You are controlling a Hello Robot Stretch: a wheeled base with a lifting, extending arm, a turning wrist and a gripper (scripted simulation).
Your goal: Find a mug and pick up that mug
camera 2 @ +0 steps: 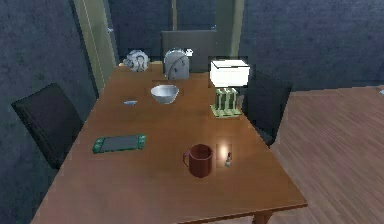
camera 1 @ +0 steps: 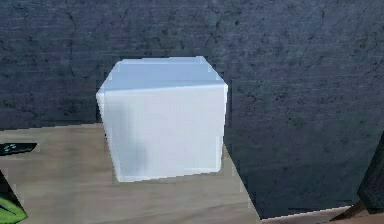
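On the wooden table [camera 2: 150, 190], in the arm side view, the mug [camera 2: 198, 159] stands upright toward the near right corner. It is just beside a small pale object [camera 2: 228, 156] and well apart from a flat green device [camera 2: 120, 144].

The mug is dark red and looks like rigid glazed ceramic. It is judged light to moderate in weight, slippery on its wall and breakable if dropped. What seems to be a handle projects toward the picture's left. The recommended hold is across the body or over the rim wall, not on the handle.

Gripper state: cannot be told from these views.

The table surface is flat, smooth wood. It also carries a white bowl [camera 2: 165, 93] and a lamp [camera 2: 229, 72] with a white shade. Dark chairs [camera 2: 45, 115] stand around it on a wooden floor [camera 2: 340, 150].

The forward view presents a white box [camera 1: 165, 118] on a wooden top, before a dark blue wall [camera 1: 300, 80].
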